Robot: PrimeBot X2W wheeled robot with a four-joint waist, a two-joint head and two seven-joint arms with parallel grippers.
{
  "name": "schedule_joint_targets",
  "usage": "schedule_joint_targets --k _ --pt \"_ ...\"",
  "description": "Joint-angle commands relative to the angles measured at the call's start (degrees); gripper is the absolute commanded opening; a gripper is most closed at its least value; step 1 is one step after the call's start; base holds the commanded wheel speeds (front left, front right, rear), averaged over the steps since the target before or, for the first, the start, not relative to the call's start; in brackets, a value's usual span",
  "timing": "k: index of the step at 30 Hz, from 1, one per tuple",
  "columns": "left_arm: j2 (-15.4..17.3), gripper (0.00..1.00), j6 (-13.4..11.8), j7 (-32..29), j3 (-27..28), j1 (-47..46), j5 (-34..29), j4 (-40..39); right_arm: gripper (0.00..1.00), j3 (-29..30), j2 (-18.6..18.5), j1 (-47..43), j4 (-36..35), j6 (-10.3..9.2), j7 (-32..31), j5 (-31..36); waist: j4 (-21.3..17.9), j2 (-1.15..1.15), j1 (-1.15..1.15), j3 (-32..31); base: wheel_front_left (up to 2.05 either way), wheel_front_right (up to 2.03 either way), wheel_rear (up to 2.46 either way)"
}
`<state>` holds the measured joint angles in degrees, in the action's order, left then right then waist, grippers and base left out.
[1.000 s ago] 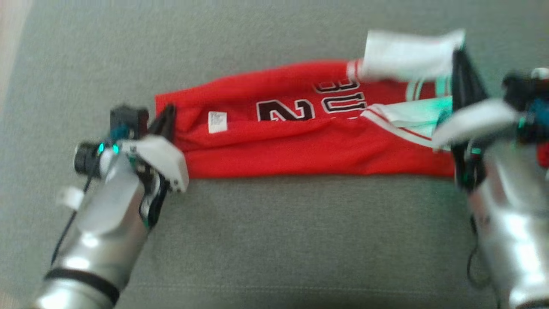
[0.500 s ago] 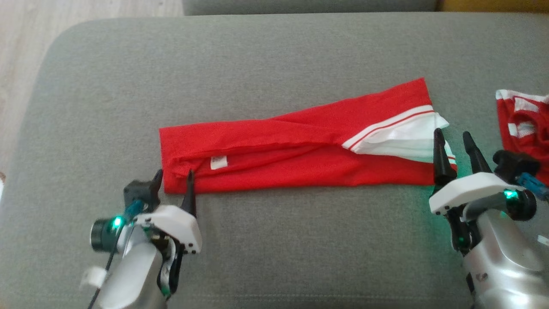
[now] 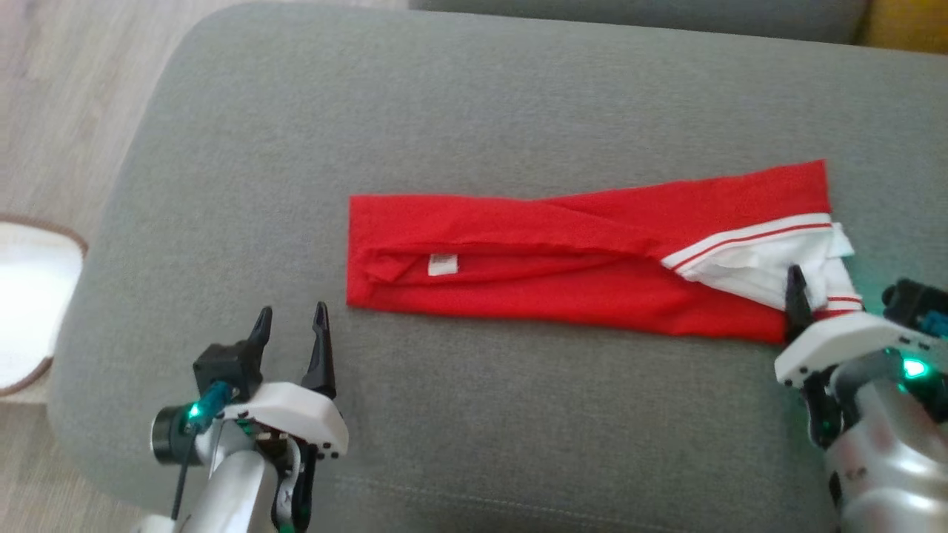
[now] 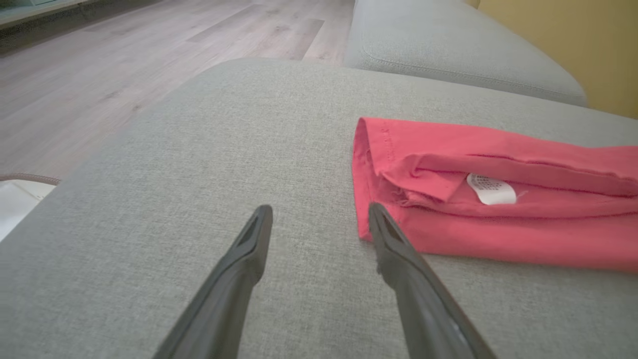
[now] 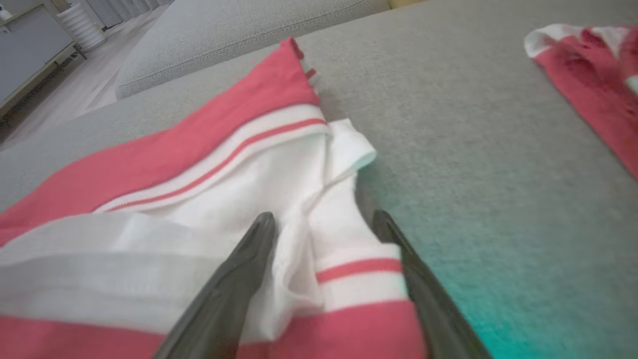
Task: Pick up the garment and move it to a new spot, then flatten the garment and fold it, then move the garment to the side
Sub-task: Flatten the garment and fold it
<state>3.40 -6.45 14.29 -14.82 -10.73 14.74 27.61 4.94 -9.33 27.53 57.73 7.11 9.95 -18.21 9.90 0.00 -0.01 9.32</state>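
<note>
Head view: left gripper (image 3: 292, 309) (jaws apart) cleared garment (image 3: 563, 296).

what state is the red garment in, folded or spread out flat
Folded: the red garment lies as a long narrow strip on the grey cushion, its layers overlapping lengthwise, with the inner label exposed near its left end.

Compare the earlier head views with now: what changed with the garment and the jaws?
Both jaws let go of the garment and opened. The left jaws drew back clear of its left end; the right jaws stand open over the white trim. The fold now hides the number. The garment stayed on the grey cushion.
</note>
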Motion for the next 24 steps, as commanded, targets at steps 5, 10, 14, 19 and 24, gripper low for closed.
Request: schedule_joint_targets --k 5,10,14,19,24 --pt "-0.28 1.00 1.45 0.71 3.94 -0.75 -1.94 -2.07 0.00 -4.95 2.24 2.10 1.45 0.37 -3.52 -2.42 2.17 0.00 0.01 0.75 0.00 0.00 0.00" --pt "-0.46 1.00 1.87 0.71 4.20 -0.16 -2.26 -1.97 0.00 -4.27 1.11 1.84 1.09 0.37 0.04 -4.56 2.07 0.00 0.01 -0.59 0.00 0.00 0.00" --pt "-0.50 1.00 2.02 0.71 3.63 0.59 -1.31 -2.16 0.00 -3.33 -0.84 1.89 0.03 0.37 2.73 -5.45 0.63 0.00 0.01 -2.26 0.00 0.00 0.00" --pt "-0.51 1.00 1.50 0.71 1.87 1.72 0.61 -2.61 0.00 -4.03 -2.52 2.30 -4.47 0.37 4.25 -5.01 -1.35 0.00 0.01 -3.89 0.00 0.00 0.00" --pt "-0.51 1.00 0.96 0.71 -0.71 2.13 2.38 -2.47 0.00 -9.81 -0.36 1.19 -13.96 0.37 4.03 -6.87 -1.60 0.00 0.01 -4.90 0.00 0.00 0.00"
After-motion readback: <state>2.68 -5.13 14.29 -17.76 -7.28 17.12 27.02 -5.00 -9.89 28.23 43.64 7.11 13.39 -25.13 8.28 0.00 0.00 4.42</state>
